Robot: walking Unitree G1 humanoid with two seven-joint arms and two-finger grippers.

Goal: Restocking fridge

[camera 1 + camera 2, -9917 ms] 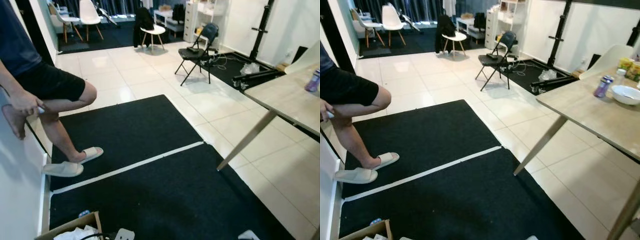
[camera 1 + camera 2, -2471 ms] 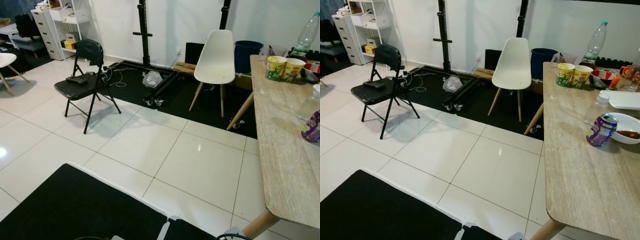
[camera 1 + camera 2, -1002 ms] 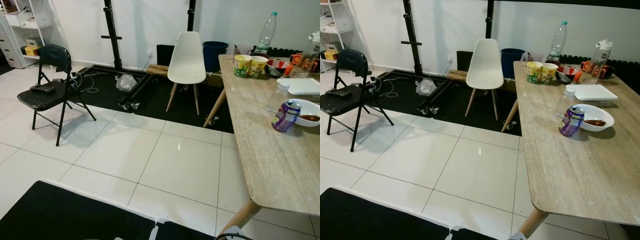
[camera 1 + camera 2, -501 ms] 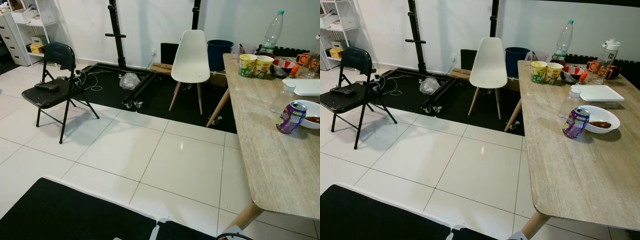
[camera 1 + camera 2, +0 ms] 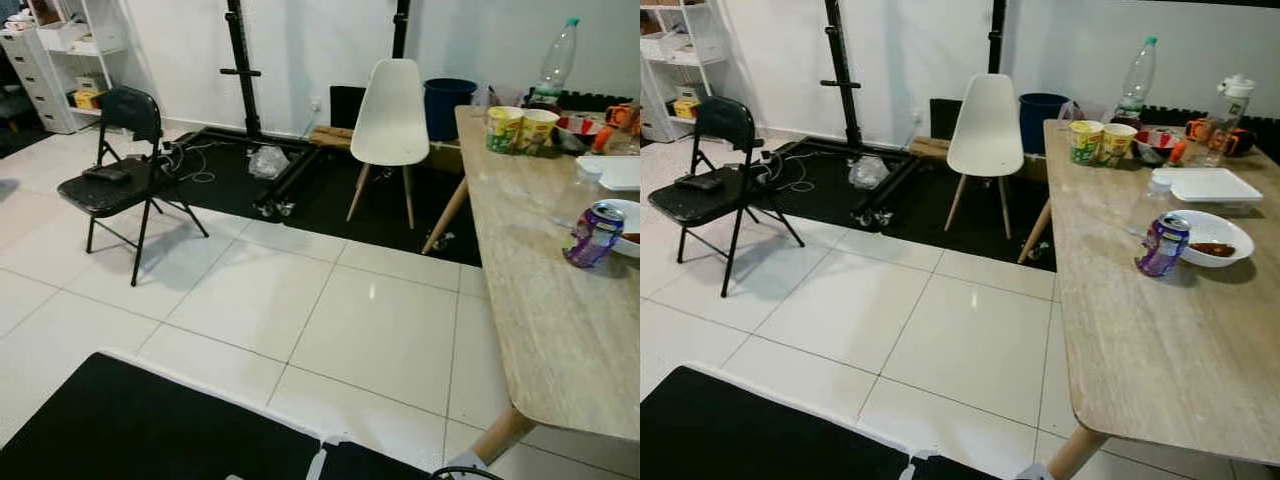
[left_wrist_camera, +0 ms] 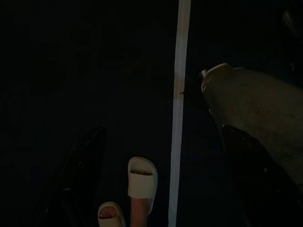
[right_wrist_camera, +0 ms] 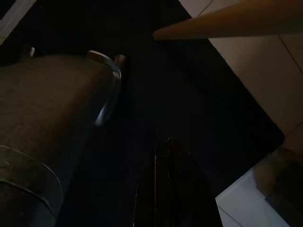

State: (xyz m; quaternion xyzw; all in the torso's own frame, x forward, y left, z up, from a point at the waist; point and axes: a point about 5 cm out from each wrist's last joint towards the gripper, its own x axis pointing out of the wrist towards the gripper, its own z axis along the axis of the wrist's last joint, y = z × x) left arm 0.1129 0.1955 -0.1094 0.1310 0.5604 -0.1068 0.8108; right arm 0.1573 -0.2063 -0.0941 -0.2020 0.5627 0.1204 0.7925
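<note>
A purple drink can [image 5: 1163, 243] stands on the long wooden table [image 5: 1140, 340] at my right, beside a white bowl [image 5: 1217, 237]. Farther back on the table are two noodle cups [image 5: 1086, 141], a clear plastic bottle [image 5: 1137, 65], a white tray [image 5: 1206, 184] and a shaker bottle [image 5: 1232, 100]. Both arms hang idle over the black mat. In the dark left wrist view my left gripper [image 6: 163, 130] hangs open with nothing between its fingers. My right gripper [image 7: 165, 142] looks shut and holds nothing.
A white chair [image 5: 986, 125] and a blue bin [image 5: 1041, 108] stand at the table's far end. A black folding chair [image 5: 702, 190] is at the left, near black stand posts [image 5: 840, 70]. A black mat [image 5: 760, 440] lies at my feet. A person's slippered feet [image 6: 141, 177] stand at my left.
The camera has swung from the person on the mat round to the table. Over the last second the whole view drifts slightly; nothing on the table has moved.
</note>
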